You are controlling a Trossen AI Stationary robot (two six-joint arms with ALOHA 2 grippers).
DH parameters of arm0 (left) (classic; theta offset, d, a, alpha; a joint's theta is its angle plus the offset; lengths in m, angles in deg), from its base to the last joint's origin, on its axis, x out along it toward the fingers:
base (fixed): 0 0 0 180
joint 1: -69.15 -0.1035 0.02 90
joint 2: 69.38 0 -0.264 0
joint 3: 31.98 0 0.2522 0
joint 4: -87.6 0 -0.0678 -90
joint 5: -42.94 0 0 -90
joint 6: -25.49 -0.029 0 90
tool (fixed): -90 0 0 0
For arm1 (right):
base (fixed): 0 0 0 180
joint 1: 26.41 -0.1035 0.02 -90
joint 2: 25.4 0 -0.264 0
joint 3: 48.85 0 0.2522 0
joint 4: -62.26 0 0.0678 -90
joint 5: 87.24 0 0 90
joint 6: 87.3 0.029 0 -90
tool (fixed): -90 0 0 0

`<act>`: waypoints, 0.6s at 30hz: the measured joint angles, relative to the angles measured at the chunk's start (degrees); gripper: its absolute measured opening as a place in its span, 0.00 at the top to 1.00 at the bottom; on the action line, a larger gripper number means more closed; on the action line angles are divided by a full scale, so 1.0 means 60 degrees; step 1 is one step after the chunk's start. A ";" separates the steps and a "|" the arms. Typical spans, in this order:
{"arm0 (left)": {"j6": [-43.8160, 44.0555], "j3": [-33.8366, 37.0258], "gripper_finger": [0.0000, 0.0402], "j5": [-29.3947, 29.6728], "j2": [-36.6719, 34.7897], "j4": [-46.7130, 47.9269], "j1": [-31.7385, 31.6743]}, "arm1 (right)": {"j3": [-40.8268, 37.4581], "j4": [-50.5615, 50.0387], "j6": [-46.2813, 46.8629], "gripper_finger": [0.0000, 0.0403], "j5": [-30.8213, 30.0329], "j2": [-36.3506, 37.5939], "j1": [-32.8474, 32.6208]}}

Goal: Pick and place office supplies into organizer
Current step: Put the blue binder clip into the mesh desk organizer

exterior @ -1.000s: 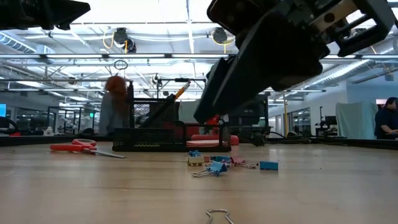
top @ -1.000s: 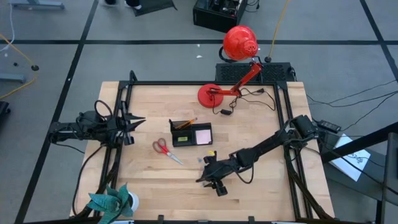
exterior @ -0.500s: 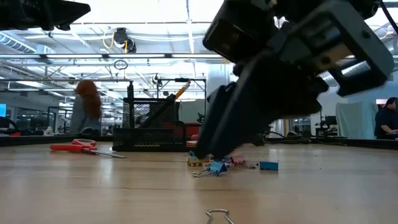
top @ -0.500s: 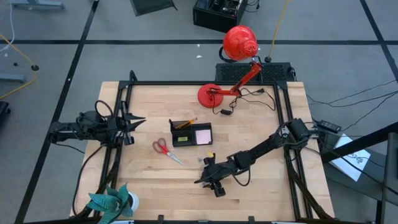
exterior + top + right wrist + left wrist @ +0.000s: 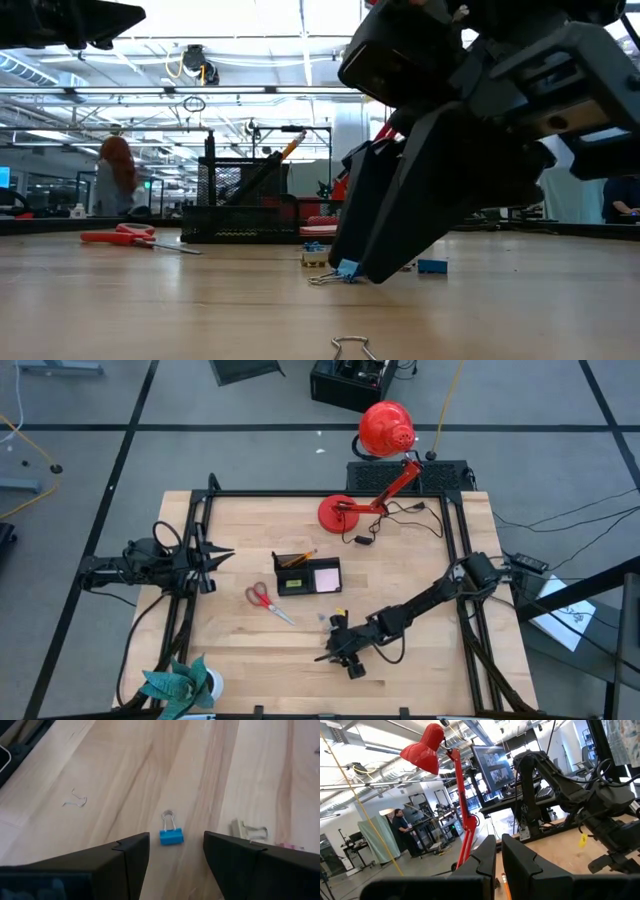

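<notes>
I have the right gripper [image 5: 172, 857] low over the table [image 5: 420, 570], toward the middle of the near edge, its fingers [image 5: 125, 860] spread apart with nothing between them. Through the right wrist camera a blue clip [image 5: 171, 834] lies flat on the wood in line with the gap between the fingers, just ahead of the tips and not touched by either. A pale clip [image 5: 248, 830] lies near it on the wood, and a bare wire handle [image 5: 76, 800] sits apart from both. In the low view the right gripper fills the upper right of the frame, its tip down at the boards right beside the blue clip [image 5: 345, 270], with more small clips [image 5: 432, 266] scattered just behind. The organizer [image 5: 306, 573] stands near the middle of the table, the pink notepad [image 5: 327, 577] in its right-hand part and an orange pencil [image 5: 298, 559] leaning out of the back of it. The scissors [image 5: 266, 600] lie flat on the wood just off the organizer's near left corner. The left gripper [image 5: 213, 557] waits raised by the table's left edge, well clear of everything; from its wrist camera I see its fingers [image 5: 517, 857] close together with only a thin gap, gripping nothing. The red lamp [image 5: 385, 432] stands at the far edge and the plant [image 5: 178, 685] at the near left corner.
</notes>
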 joint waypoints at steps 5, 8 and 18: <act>0.0000 0.0000 0.91 -0.0004 0.0000 0.0004 0.0000 | 0.0009 0.0638 -0.0021 0.56 0.0054 -0.0302 0.0011; 0.0004 0.0000 0.91 -0.0003 -0.0002 0.0061 0.0000 | 0.0015 0.0637 0.0067 0.56 0.0213 -0.0323 0.0039; 0.0033 0.0000 0.91 0.0040 0.0000 0.0058 0.0000 | 0.0027 0.0075 0.0362 0.56 0.0277 -0.0272 0.0069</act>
